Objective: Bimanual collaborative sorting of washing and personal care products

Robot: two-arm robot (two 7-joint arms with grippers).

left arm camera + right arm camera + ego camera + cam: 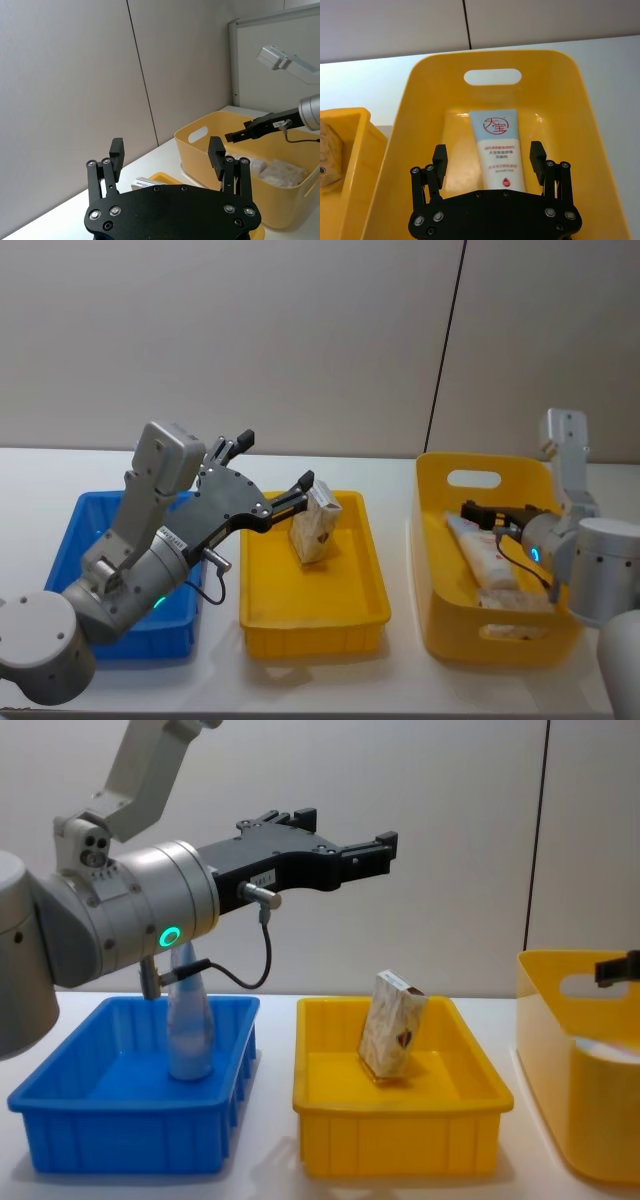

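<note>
Left gripper (350,838) raised above the shallow yellow tray (400,1105), fingers spread wide, nothing between them. Below it a beige speckled pack (392,1024) leans tilted inside that tray, resting on the tray floor toward the far wall.

Right gripper (489,159) held inside the deep yellow bin (415,100), to the right of the shallow yellow tray; fingers wide apart, empty. Between and beyond them lies the light-blue tube (496,145), flat on the bin floor, red circled character toward the handle slot. Whitish plastic-wrapped items (283,173) lie in the same bin.

Blue tray (130,1105) sits left of the shallow yellow tray, close beside it; a clear bottle (189,1025) stands upright in it.

All three containers rest on a white tabletop (330,680). Behind it a plain grey wall (250,330) with one dark vertical seam.
</note>
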